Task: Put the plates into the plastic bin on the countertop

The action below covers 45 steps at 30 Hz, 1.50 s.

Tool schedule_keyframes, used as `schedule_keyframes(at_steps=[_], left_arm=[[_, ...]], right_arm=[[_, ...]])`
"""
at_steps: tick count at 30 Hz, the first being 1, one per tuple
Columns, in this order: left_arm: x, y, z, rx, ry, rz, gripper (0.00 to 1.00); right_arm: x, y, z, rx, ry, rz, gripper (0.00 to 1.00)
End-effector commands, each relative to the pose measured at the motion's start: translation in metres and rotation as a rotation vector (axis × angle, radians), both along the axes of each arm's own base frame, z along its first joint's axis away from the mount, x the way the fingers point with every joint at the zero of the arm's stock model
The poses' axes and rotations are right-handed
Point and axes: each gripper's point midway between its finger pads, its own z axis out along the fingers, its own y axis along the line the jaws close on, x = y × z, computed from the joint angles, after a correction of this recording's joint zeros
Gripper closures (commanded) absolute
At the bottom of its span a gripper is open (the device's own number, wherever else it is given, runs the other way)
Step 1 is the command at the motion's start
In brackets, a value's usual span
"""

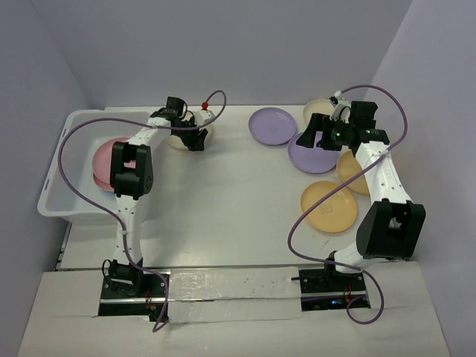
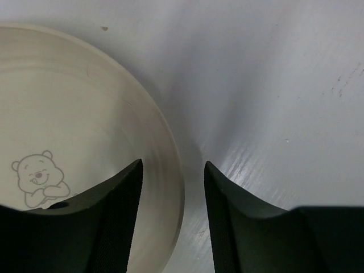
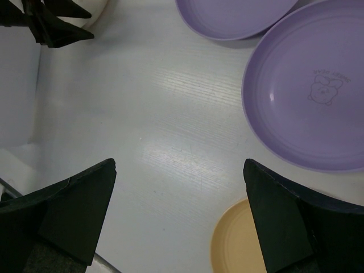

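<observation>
Nothing you can read: tiny lettering (image 3: 331, 74) above the cartoon (image 3: 323, 92) on the purple plate (image 3: 284, 125) is too small; the cream plate (image 2: 85, 102) shows only a bear (image 2: 38, 179).

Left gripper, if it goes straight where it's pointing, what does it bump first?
Probably the cream plate: its rim lies between the left gripper's open jaws, with the bare countertop beside it.

Setting: robotics lab test cell.
Evidence: white countertop (image 1: 230, 186) was boxed in by bare lavender-grey walls (image 1: 245, 44) along its far, left and right edges. A left arm (image 1: 134, 171) and a right arm (image 1: 383, 178), white and black, stood bolted at the near edge. Purple cables (image 1: 375, 85) looped loose above the surface. A taped white strip (image 1: 230, 286) ran along the near edge.
Props: pastel plates (image 1: 271, 125) at the far right corner; a bin (image 1: 56, 201) at the left edge.
</observation>
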Motion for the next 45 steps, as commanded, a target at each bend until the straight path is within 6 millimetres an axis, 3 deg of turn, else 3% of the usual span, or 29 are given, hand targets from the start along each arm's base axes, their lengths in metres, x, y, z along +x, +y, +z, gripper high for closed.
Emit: schedule_keyframes(at_steps=[1,3,5,6,9,13,15,17,18,20,23,25,26,31,33,34,39,45], left_arm=[[-0.009,-0.006,-0.004,0.043,0.01,-0.021,0.56],[-0.012,-0.007,-0.003,0.048,0.017,-0.019,0.77],[-0.016,-0.01,0.007,0.044,0.013,-0.017,0.92],[-0.019,-0.012,0.013,0.042,0.01,-0.019,0.96],[-0.024,-0.023,0.054,0.018,-0.061,-0.03,1.0],[-0.033,-0.045,0.14,-0.054,-0.179,-0.034,1.0],[-0.041,-0.05,0.214,-0.129,-0.282,-0.019,1.0],[-0.051,-0.048,0.264,-0.178,-0.354,-0.008,1.0],[-0.061,-0.044,0.299,-0.204,-0.409,0.004,1.0],[-0.076,-0.032,0.337,-0.211,-0.487,0.036,1.0],[-0.108,-0.001,0.37,-0.169,-0.583,0.069,1.0],[-0.124,0.03,0.368,-0.134,-0.595,0.093,1.0],[-0.122,0.043,0.356,-0.115,-0.57,0.108,1.0],[-0.147,0.146,0.329,-0.033,-0.537,0.208,1.0],[-0.15,0.181,0.303,0.022,-0.497,0.248,1.0],[-0.151,0.192,0.3,0.03,-0.491,0.268,1.0],[-0.141,0.233,0.239,0.072,-0.365,0.33,1.0],[-0.123,0.24,0.186,0.032,-0.254,0.356,1.0]], right_arm=[[0.007,0.001,0.012,-0.01,-0.04,0.012,0.0],[0.006,0.002,0.013,-0.009,-0.041,0.012,0.0],[0.005,0.002,0.017,-0.009,-0.05,0.012,0.0],[0.004,0.002,0.018,-0.009,-0.055,0.013,0.0],[0.002,0.003,0.022,-0.003,-0.064,0.015,0.0],[-0.001,0.006,0.029,0.003,-0.083,0.021,0.0],[-0.003,0.006,0.032,0.004,-0.093,0.02,0.0],[-0.004,0.006,0.035,0.005,-0.099,0.022,0.0],[-0.005,0.007,0.035,0.005,-0.103,0.025,0.0],[-0.006,0.008,0.038,0.003,-0.112,0.025,0.0],[-0.008,0.008,0.039,0.0,-0.118,0.03,0.0],[-0.008,0.009,0.038,-0.005,-0.12,0.034,0.0],[-0.008,0.008,0.038,-0.009,-0.121,0.033,0.0],[-0.007,0.01,0.032,-0.04,-0.119,0.04,0.0],[-0.006,0.012,0.03,-0.047,-0.113,0.043,0.0],[-0.005,0.012,0.029,-0.048,-0.109,0.042,0.0],[-0.003,0.018,0.033,-0.058,-0.11,0.054,0.0],[-0.007,0.021,0.036,-0.085,-0.131,0.055,0.0]])
